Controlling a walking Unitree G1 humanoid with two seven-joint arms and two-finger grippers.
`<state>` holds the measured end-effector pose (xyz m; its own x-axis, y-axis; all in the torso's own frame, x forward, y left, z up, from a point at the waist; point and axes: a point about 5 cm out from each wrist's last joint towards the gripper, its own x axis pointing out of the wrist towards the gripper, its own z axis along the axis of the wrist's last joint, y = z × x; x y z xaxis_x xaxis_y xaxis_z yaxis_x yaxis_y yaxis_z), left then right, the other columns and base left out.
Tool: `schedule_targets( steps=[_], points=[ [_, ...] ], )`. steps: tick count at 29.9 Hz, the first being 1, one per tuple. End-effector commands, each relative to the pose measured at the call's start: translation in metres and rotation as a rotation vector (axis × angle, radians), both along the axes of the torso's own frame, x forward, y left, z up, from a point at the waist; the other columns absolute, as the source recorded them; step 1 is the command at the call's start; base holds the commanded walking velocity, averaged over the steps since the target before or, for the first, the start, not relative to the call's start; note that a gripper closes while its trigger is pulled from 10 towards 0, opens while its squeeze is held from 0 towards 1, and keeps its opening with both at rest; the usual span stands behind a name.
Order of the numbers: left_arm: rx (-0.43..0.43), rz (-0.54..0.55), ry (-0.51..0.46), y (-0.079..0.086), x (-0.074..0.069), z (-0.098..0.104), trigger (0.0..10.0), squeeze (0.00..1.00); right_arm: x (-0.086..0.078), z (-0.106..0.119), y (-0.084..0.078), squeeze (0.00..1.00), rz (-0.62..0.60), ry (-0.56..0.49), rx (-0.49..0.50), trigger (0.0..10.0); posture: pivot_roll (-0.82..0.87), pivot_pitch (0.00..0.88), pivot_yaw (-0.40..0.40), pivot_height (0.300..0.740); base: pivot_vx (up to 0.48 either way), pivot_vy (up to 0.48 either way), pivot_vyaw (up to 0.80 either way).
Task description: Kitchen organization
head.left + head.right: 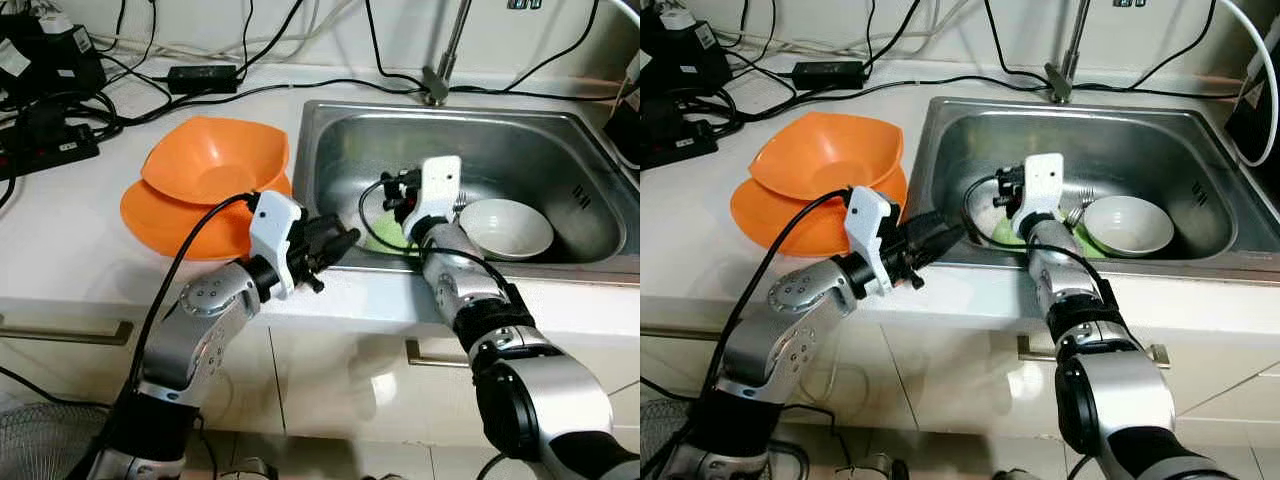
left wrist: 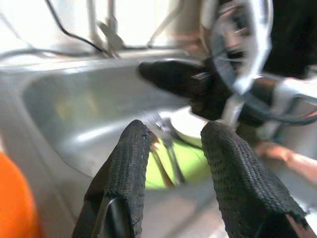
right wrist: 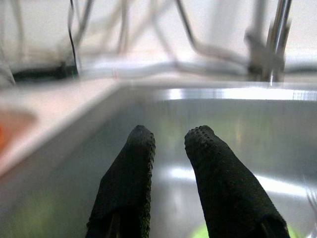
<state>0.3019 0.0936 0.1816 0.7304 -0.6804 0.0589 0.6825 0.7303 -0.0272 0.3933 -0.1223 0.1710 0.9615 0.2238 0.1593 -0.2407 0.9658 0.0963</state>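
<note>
You are seeing an orange bowl resting on an orange plate on the white desk (image 1: 70, 230) just beside the left rim of the steel sink (image 1: 330, 150). Inside the sink, a white bowl (image 1: 505, 227) is sitting upright near the front wall, beside a green plate (image 1: 385, 235). The left wrist view is additionally showing cutlery (image 2: 166, 144) lying on that green plate. The left claw (image 1: 340, 243) is hovering over the sink's front-left corner, fingers (image 2: 130, 163) parted a moderate gap and gripping nothing. The right claw (image 3: 168, 144) is pointing into the basin toward the faucet (image 1: 445, 60), fingers slightly apart and empty. No legible writing is showing.
</note>
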Motion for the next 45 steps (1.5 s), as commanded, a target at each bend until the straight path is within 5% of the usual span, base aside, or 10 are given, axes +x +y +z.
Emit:
schedule_targets(
  steps=[1,9,13,17,18,19,26,33,34,45],
  points=[
    [-0.011,0.043,-0.054,0.004,0.005,0.011,10.0,0.00,0.001,0.022,0.003,0.00,0.028,-0.106,0.071,10.0,0.12,0.043,-0.008,0.740,0.000,0.000,0.00],
    [-0.074,0.237,-0.155,0.028,0.022,0.038,10.0,0.00,-0.018,0.039,0.019,0.00,0.228,-0.240,0.249,10.0,0.11,0.048,-0.005,0.740,0.000,0.000,0.00],
    [-0.114,0.444,-0.231,0.068,0.032,0.066,10.0,0.00,-0.033,0.003,0.022,0.00,0.281,-0.146,0.283,10.0,0.11,0.053,-0.001,0.740,0.000,0.000,0.00],
    [-0.129,0.548,-0.250,0.090,0.035,0.075,10.0,0.00,-0.038,-0.009,0.022,0.00,0.281,-0.102,0.300,10.0,0.11,0.055,0.000,0.740,0.000,0.000,0.00],
    [-0.135,0.620,-0.246,0.106,0.036,0.077,10.0,0.04,-0.040,-0.018,0.021,0.00,0.278,-0.072,0.300,10.0,0.12,0.058,-0.001,0.740,0.000,0.000,0.00],
    [-0.140,0.681,-0.242,0.121,0.036,0.079,10.0,1.00,-0.043,-0.025,0.021,0.00,0.273,-0.047,0.303,10.0,0.12,0.058,0.000,0.740,0.000,0.000,0.00],
    [-0.129,0.888,-0.130,0.170,0.031,0.064,10.0,1.00,-0.048,-0.036,0.019,0.00,0.267,0.015,0.326,10.0,0.12,0.057,-0.002,0.740,0.000,0.000,0.00],
    [-0.134,0.890,-0.084,0.182,0.026,0.063,10.0,1.00,-0.047,-0.036,0.024,0.00,0.280,0.021,0.335,10.0,0.14,0.050,-0.007,0.740,0.000,0.000,0.00],
    [-0.128,0.870,-0.062,0.180,0.026,0.061,10.0,0.00,-0.047,-0.035,0.024,0.00,0.281,0.021,0.335,10.0,0.14,0.049,-0.006,0.740,0.000,0.000,0.00],
    [-0.083,0.711,0.030,0.171,0.016,0.052,10.0,0.00,-0.045,-0.025,0.016,0.00,0.250,-0.021,0.252,10.0,0.13,0.035,-0.001,0.740,0.000,0.000,0.00]
  ],
)
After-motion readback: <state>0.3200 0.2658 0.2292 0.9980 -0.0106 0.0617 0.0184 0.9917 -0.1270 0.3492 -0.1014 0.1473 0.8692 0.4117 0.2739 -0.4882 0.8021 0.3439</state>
